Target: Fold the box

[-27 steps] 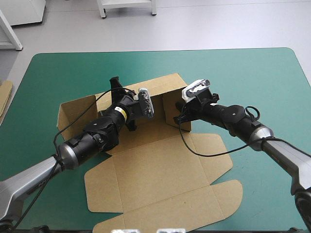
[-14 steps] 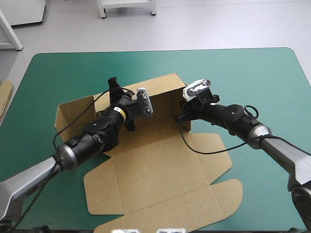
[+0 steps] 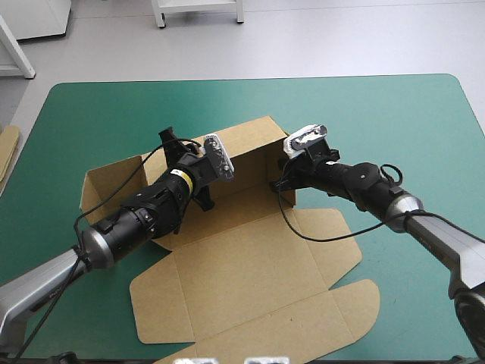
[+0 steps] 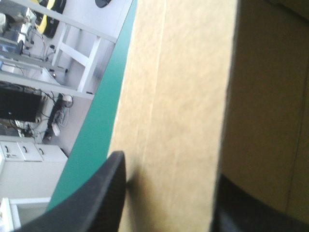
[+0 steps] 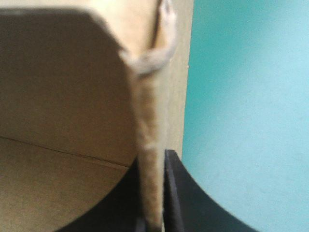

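Note:
The brown box (image 3: pixel 242 265) lies mid-table with its lid panels flat toward the near edge. Its back wall (image 3: pixel 254 140) and right side wall (image 3: pixel 288 176) stand raised. My left gripper (image 3: pixel 193 158) is at the back wall near its middle. In the left wrist view it (image 4: pixel 169 179) stands open, one black finger (image 4: pixel 96 198) on each side of the board (image 4: pixel 174 96). My right gripper (image 3: pixel 279 184) is at the right side wall. In the right wrist view it (image 5: pixel 152 162) is shut on that wall's edge (image 5: pixel 147 116).
A left side flap (image 3: pixel 106 186) stands tilted at the back wall's left end. The lid's tabs (image 3: pixel 337 299) reach toward the near right. An edge of more board (image 3: pixel 7 155) shows at the table's left edge. Bare teal-green cover (image 3: pixel 394 121) lies far right.
My left gripper has shifted left and farther along the back wall, and the box's left end has slid a little left with it. The right gripper has closed on the side wall.

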Controlling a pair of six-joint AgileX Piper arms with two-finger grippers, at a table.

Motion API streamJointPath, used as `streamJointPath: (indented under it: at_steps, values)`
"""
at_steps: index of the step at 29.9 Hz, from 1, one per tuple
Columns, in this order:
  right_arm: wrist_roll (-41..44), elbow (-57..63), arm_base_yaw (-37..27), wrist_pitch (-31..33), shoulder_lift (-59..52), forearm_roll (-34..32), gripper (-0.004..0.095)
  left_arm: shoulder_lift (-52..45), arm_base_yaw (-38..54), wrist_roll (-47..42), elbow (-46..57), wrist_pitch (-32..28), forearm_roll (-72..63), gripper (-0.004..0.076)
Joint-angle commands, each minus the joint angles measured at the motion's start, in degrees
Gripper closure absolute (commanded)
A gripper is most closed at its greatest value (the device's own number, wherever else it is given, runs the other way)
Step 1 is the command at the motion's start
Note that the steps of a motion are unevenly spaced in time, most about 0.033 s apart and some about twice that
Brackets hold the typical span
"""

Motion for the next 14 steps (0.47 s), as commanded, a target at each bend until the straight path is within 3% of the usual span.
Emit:
streamJointPath:
  at_steps: [1, 14]
  values:
    - [1.07, -1.27, 0.28, 3.3, -1.9, 1.0, 0.0906, -3.58, -0.12, -1.2, -2.23, 1.14, -2.32, 0.0335]
    - [2.67, -1.27, 0.28, 2.38, -1.9, 1.0, 0.0907, -9.62, -0.5, -1.2, -2.54, 0.52, -11.45, 0.0333]
